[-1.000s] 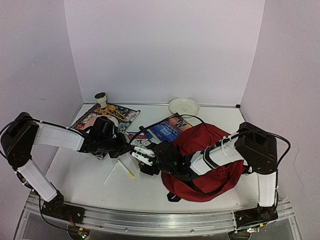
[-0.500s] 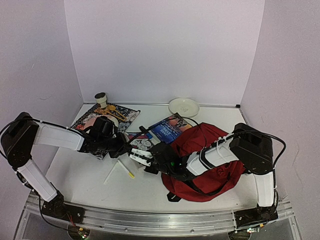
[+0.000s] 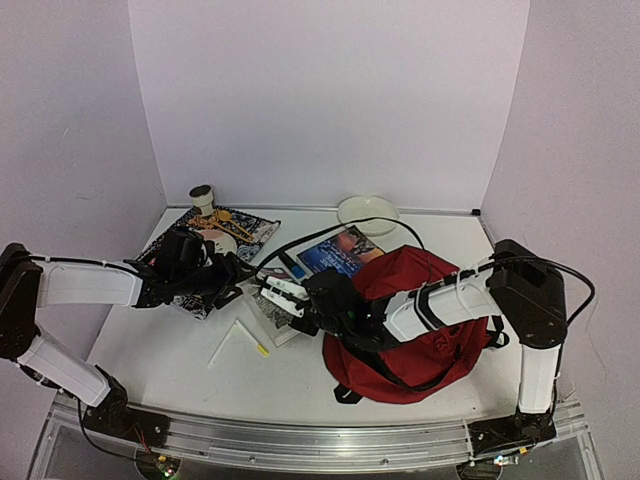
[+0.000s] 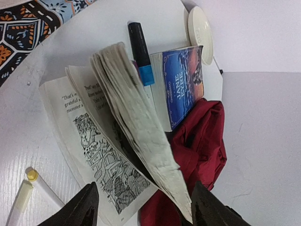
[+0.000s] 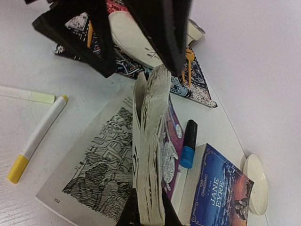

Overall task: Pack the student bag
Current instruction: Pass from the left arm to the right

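The student bag (image 3: pixel 425 320) is a dark-red backpack lying at the right of the table, also seen in the left wrist view (image 4: pixel 203 141). An illustrated paperback (image 5: pixel 101 169) lies partly open just left of it. My right gripper (image 5: pixel 146 213) is shut on its upright block of pages (image 5: pixel 153 141), seen from above (image 3: pixel 283 298). My left gripper (image 4: pixel 146 212) is open, its black fingers (image 5: pixel 157 28) standing apart on either side of the book's far end without touching it (image 3: pixel 228 276).
A blue "Jane Eyre" book (image 3: pixel 340 252) leans on the bag's far-left side, a blue-and-black marker (image 5: pixel 188 143) beside it. Two white-barrelled highlighters lie near the front. A patterned cloth (image 3: pixel 250 232) and a white plate (image 3: pixel 367 212) sit at the back.
The right gripper has closed on the paperback's pages. The left gripper has opened, let the book go and drawn back to the left.
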Motion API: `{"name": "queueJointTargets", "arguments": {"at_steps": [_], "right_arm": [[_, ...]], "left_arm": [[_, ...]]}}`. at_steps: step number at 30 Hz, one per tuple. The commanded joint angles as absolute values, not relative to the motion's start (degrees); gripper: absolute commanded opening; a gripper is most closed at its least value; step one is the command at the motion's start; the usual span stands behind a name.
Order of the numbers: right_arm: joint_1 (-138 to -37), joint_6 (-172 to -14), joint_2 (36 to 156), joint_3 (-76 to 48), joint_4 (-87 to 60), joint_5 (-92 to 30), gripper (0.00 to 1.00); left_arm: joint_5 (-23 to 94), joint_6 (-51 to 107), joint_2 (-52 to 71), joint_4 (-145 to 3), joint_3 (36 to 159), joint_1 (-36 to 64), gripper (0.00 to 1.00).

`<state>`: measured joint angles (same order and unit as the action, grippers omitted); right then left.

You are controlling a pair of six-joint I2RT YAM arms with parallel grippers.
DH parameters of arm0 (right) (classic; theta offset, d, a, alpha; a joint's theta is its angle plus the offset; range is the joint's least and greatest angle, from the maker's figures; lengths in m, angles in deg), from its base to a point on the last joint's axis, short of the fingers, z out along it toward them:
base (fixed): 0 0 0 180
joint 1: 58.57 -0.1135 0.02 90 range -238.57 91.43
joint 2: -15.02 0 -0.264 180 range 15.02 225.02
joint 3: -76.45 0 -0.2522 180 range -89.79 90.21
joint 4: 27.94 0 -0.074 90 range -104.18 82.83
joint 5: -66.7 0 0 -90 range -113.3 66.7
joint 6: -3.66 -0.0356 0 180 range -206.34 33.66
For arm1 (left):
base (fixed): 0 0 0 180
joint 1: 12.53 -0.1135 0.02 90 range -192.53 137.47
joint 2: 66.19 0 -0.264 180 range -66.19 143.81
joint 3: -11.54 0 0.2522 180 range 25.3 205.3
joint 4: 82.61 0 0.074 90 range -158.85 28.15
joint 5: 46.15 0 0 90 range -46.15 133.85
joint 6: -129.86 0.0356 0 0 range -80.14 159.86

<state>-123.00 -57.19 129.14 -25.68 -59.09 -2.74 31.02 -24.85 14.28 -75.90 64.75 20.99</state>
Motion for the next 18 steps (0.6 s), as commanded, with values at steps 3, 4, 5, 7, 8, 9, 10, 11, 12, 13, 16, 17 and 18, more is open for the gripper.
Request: {"name": "queueJointTargets", "arguments": {"at_steps": [3, 4, 5, 7, 8, 9, 10, 11, 12, 13, 16, 17, 18], "right_arm": [[-123.33, -63.84, 122.29, -23.12, -61.91, 0.93, 0.00], [-123.30, -64.49, 121.98, -22.81, -61.94, 1.57, 0.00], [-123.32, -65.02, 121.79, -22.52, -61.79, 2.45, 0.00], [-123.28, -65.94, 121.41, -21.96, -61.55, 4.17, 0.00], [-123.26, -66.29, 121.31, -21.67, -61.46, 5.33, 0.00], [-123.26, -66.60, 121.28, -21.32, -61.33, 6.35, 0.00], [-123.20, -67.00, 121.20, -20.99, -61.08, 7.28, 0.00], [-123.12, -67.49, 121.11, -20.66, -60.74, 8.15, 0.00], [-122.96, -68.18, 121.09, -20.30, -60.19, 8.87, 0.00], [-122.88, -69.04, 120.94, -20.03, -59.63, 9.41, 0.00], [-122.54, -71.92, 120.11, -19.57, -58.32, 9.67, 0.00], [-122.53, -72.91, 119.77, -19.28, -57.73, 9.67, 0.00], [-122.52, -73.90, 119.52, -18.97, -57.03, 9.73, 0.00]], "left_arm": [[32.72, -25.65, 11.72, -76.74, 61.67, 20.00, 0.75], [32.69, -25.85, 11.83, -76.76, 61.36, 19.99, 0.75], [32.85, -26.03, 11.76, -76.78, 61.08, 19.99, 0.76], [33.40, -26.42, 11.31, -76.85, 60.50, 19.97, 0.76], [33.82, -26.63, 10.86, -76.86, 60.13, 19.93, 0.77], [34.22, -26.82, 10.27, -76.85, 59.72, 19.91, 0.77], [34.59, -27.10, 9.71, -76.85, 59.28, 19.90, 0.77], [34.92, -27.40, 9.22, -76.85, 58.88, 19.90, 0.78], [35.10, -27.62, 8.92, -76.85, 58.57, 19.91, 0.78], [34.94, -27.88, 8.84, -76.89, 58.33, 19.90, 0.78], [33.61, -28.47, 9.61, -77.59, 57.95, 19.90, 0.79], [33.17, -28.61, 10.06, -77.86, 57.92, 19.90, 0.79], [32.82, -28.69, 10.55, -78.18, 57.94, 19.90, 0.79]]}}
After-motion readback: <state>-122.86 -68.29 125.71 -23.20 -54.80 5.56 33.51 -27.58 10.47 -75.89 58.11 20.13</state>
